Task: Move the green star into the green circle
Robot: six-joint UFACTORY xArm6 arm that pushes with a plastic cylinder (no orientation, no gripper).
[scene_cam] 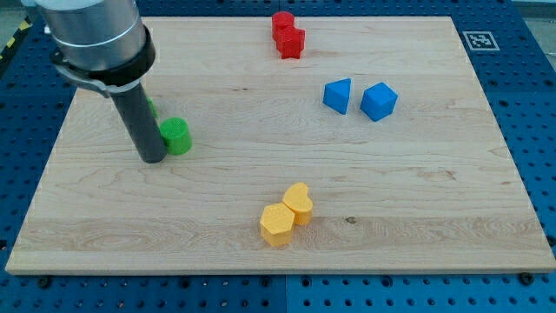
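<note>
Tip beside the green blocks, left of frame.
My tip touches the green circle; green star mostly hidden behind the rod; no hand fitted.

no legible text; fiducial marker only

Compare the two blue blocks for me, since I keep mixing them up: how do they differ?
The blue triangular block lies toward the view's left and looks like a wedge, while the blue cube on the view's right shows squarer faces, stands corner-forward and looks slightly bulkier. Both share one blue and sit apart, far from my tip.
</note>
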